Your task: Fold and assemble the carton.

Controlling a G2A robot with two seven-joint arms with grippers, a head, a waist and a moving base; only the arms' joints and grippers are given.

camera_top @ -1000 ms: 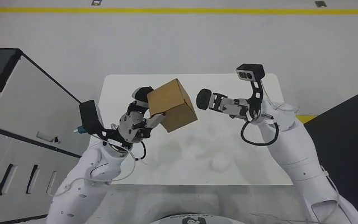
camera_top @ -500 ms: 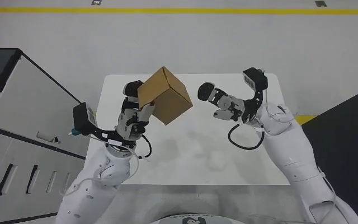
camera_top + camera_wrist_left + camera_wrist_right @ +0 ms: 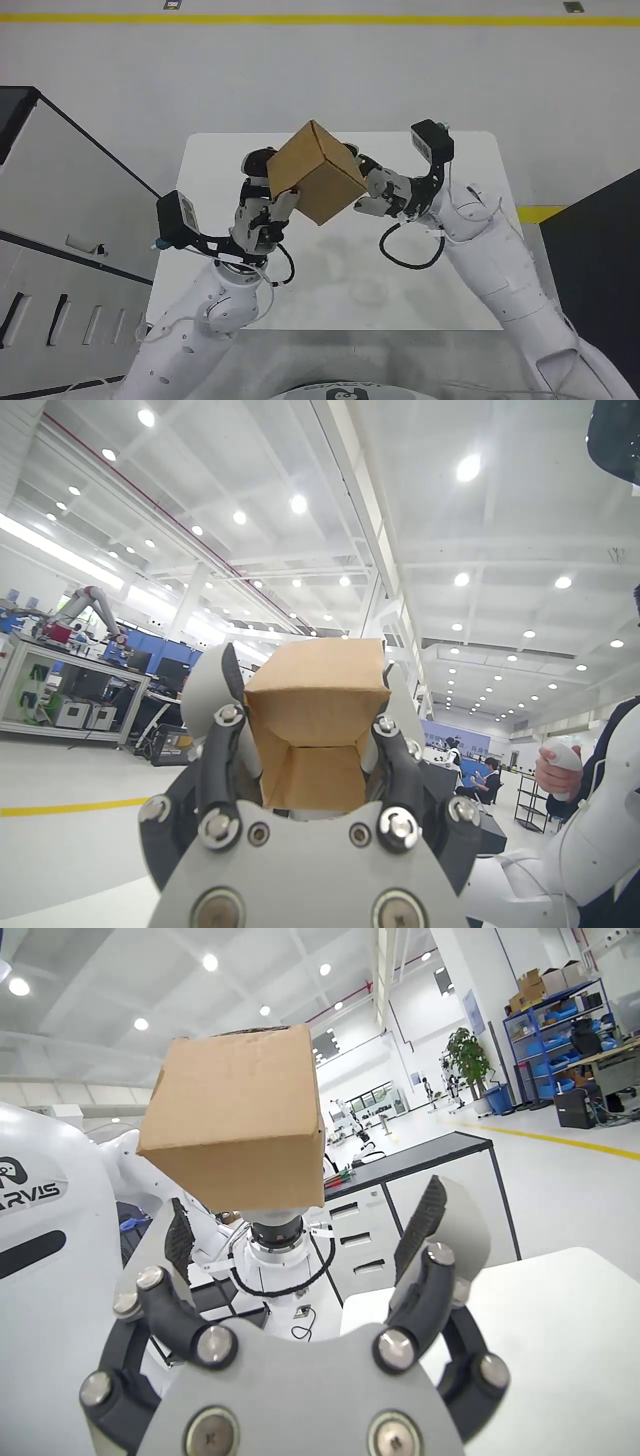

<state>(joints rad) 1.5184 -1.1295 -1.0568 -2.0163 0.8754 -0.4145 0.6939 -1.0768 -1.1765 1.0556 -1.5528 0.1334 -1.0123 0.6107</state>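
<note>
Top view: carton (image 3: pixel 315 172) sits tilted above the worktop (image 3: pixel 440 280), one end clenched in the left hand (image 3: pixel 268 195). It is probably light, stiff and easily dented, so grip the flat faces. Right hand (image 3: pixel 367 187) is released, just beside it.

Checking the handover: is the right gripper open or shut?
Open: the right gripper has its fingers wide apart, gripping nothing; the left gripper holds the carton.
</note>
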